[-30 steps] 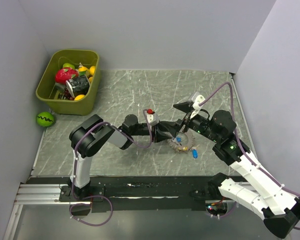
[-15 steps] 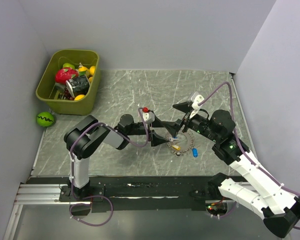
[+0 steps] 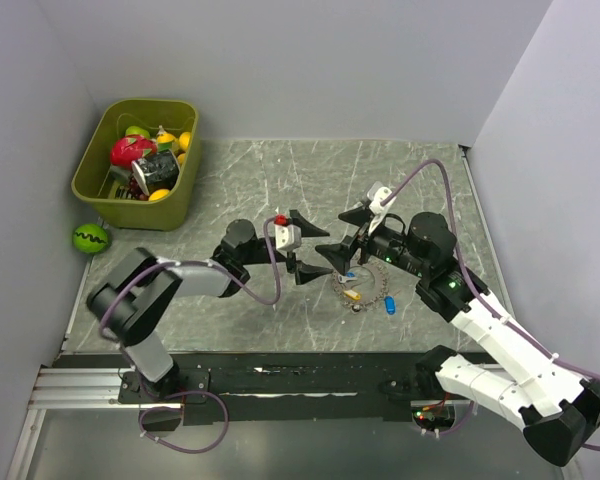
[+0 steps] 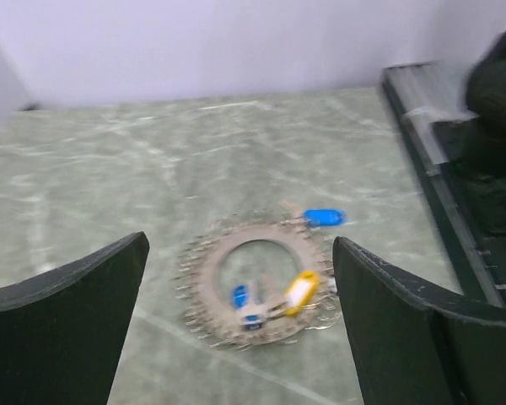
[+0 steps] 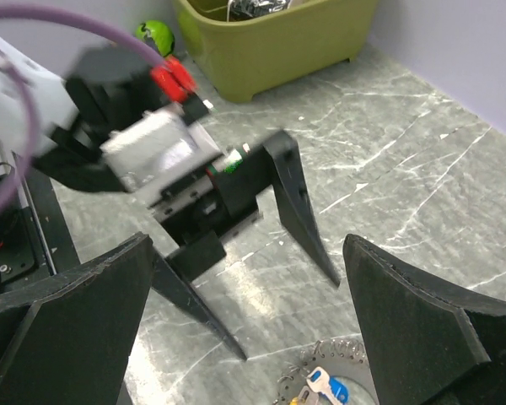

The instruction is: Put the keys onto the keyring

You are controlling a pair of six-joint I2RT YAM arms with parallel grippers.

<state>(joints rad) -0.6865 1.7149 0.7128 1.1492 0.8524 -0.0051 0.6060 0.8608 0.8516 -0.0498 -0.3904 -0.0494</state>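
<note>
Top external view: the keyring (image 3: 378, 292) lies flat on the tabletop (image 3: 250, 180), right of centre and close to the near edge. Two keys, one yellow-tagged (image 3: 352, 294) and one blue-tagged (image 4: 240, 295), lie inside its loop. A third blue-tagged key (image 3: 389, 307) lies just outside its near-right rim. Bare tabletop runs from the ring to the back wall and the right wall. The green bin (image 3: 90, 190) sits well apart in the far-left corner. The left gripper (image 3: 323, 252) has its fingers spread wide, holding nothing, just left of the ring. The right gripper (image 3: 335, 233) faces it closely, also wide open and empty. A second ago the left fingers were narrower and over the ring; they have since drawn back leftward. The ring has not shifted.
</note>
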